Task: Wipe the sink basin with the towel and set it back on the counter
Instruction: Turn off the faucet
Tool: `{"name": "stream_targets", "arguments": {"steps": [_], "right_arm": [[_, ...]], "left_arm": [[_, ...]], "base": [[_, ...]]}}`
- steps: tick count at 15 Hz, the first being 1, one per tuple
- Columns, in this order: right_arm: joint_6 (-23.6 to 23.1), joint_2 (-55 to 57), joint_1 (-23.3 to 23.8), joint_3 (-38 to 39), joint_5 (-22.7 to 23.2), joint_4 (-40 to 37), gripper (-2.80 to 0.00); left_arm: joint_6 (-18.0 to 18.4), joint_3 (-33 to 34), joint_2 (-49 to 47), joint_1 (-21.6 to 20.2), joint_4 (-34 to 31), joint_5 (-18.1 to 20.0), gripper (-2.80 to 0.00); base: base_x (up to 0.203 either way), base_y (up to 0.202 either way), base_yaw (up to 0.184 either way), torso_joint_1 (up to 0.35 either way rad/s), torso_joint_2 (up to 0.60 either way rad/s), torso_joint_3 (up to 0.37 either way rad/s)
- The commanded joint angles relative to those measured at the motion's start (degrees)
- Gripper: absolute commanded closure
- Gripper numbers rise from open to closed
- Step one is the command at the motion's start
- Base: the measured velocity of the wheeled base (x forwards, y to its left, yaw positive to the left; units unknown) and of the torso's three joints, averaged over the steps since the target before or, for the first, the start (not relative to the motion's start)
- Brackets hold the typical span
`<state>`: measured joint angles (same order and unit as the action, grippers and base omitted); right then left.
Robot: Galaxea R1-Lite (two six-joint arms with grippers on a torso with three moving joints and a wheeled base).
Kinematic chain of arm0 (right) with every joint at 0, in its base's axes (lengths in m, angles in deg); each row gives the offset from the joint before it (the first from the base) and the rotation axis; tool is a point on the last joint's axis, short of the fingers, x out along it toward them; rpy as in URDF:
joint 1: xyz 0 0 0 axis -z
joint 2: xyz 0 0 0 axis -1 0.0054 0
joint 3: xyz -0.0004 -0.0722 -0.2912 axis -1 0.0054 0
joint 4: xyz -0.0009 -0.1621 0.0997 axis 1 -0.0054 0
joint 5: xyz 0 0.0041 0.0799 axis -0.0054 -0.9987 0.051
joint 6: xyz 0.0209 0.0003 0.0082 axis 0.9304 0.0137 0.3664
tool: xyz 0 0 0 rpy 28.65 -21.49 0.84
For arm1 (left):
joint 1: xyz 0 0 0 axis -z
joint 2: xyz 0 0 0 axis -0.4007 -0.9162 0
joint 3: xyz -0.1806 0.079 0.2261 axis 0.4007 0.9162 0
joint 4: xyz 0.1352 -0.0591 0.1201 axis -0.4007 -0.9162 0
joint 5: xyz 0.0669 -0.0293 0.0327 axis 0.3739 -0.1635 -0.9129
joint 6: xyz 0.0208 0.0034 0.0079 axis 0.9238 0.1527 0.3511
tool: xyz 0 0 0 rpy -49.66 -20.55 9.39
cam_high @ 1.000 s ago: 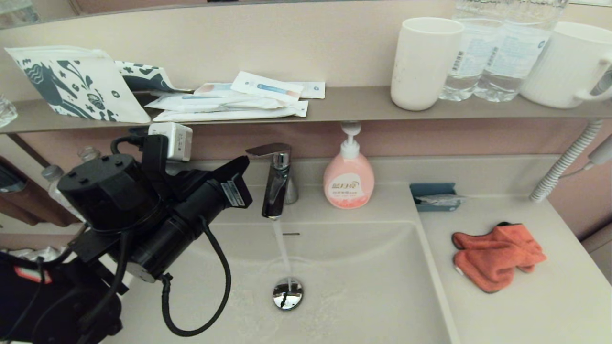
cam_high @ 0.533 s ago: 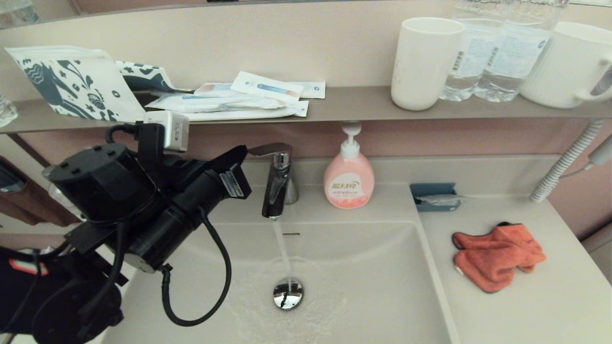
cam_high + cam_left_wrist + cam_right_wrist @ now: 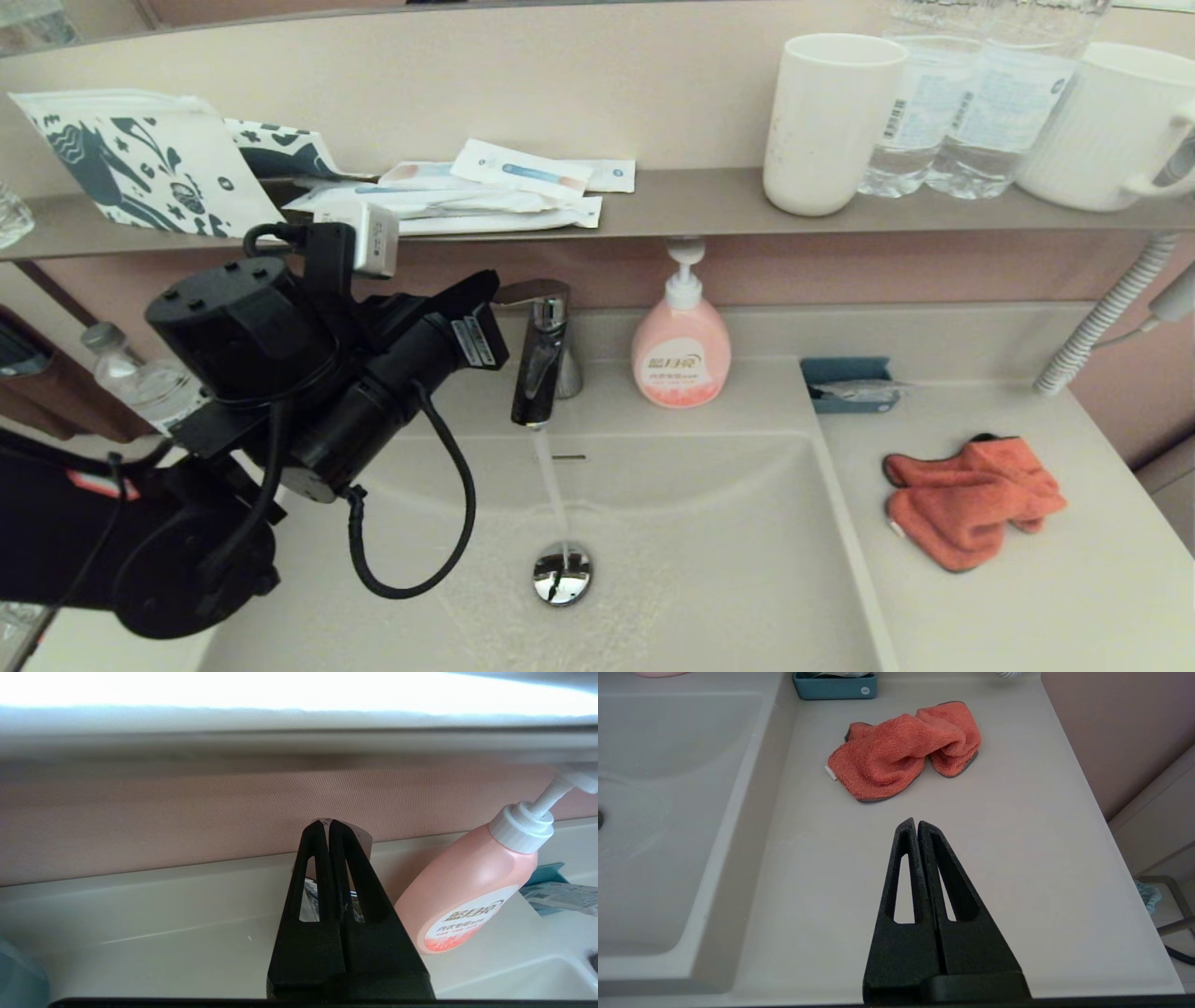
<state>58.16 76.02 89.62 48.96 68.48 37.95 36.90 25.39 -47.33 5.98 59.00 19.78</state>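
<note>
The orange-red towel (image 3: 971,499) (image 3: 901,751) lies crumpled on the beige counter (image 3: 1027,607) to the right of the sink basin (image 3: 728,560). Water runs from the chrome faucet (image 3: 541,359) onto the round drain plug (image 3: 562,572), and the basin floor around it is wet. My left gripper (image 3: 487,287) (image 3: 325,822) is shut and empty, its tips right at the faucet's handle (image 3: 365,840). Over the counter's near part my right gripper (image 3: 916,822) hovers, shut and empty, a short way in front of the towel. The head view does not show it.
A pink soap bottle (image 3: 681,350) stands just right of the faucet, a small blue tray (image 3: 850,383) behind the towel. The grey-brown shelf (image 3: 700,201) above carries packets, a white cup (image 3: 826,121), water bottles and a mug. A ribbed hose (image 3: 1102,317) hangs at the right.
My left arm has risen and moved right, bringing its shut fingers up to the faucet handle. The water keeps running and the wet patch round the drain has spread. The towel has not moved.
</note>
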Motion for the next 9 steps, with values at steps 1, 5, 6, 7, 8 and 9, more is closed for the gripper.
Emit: {"name": "stream_targets", "arguments": {"steps": [1, 5, 6, 7, 8, 9], "right_arm": [[-0.03, 0.05, -0.01, 0.0, 0.0, 0.0, 0.0], [-0.03, 0.05, -0.01, 0.0, 0.0, 0.0, 0.0], [-0.03, 0.05, -0.01, 0.0, 0.0, 0.0, 0.0], [-0.03, 0.05, -0.01, 0.0, 0.0, 0.0, 0.0], [-0.01, 0.05, -0.01, 0.0, 0.0, 0.0, 0.0], [-0.03, 0.05, -0.01, 0.0, 0.0, 0.0, 0.0]], "left_arm": [[0.0, -0.15, -0.61, 0.02, 0.37, -0.1, 0.0], [0.0, 0.58, -0.69, 0.43, 0.38, -0.16, 0.0], [0.0, 1.74, -0.69, 1.05, 0.49, -0.23, 0.0], [0.0, 2.93, -0.69, 1.42, 0.6, -0.27, 0.0], [0.0, 3.62, -0.69, 1.51, 0.7, -0.28, 0.0], [0.0, 4.06, -0.59, 1.51, 0.72, -0.3, 0.0]], "base": [[0.0, 0.0, 0.0, 0.0, 0.0, 0.0], [0.0, 0.0, 0.0, 0.0, 0.0, 0.0], [0.0, 0.0, 0.0, 0.0, 0.0, 0.0], [0.0, 0.0, 0.0, 0.0, 0.0, 0.0], [0.0, 0.0, 0.0, 0.0, 0.0, 0.0], [0.0, 0.0, 0.0, 0.0, 0.0, 0.0]]}}
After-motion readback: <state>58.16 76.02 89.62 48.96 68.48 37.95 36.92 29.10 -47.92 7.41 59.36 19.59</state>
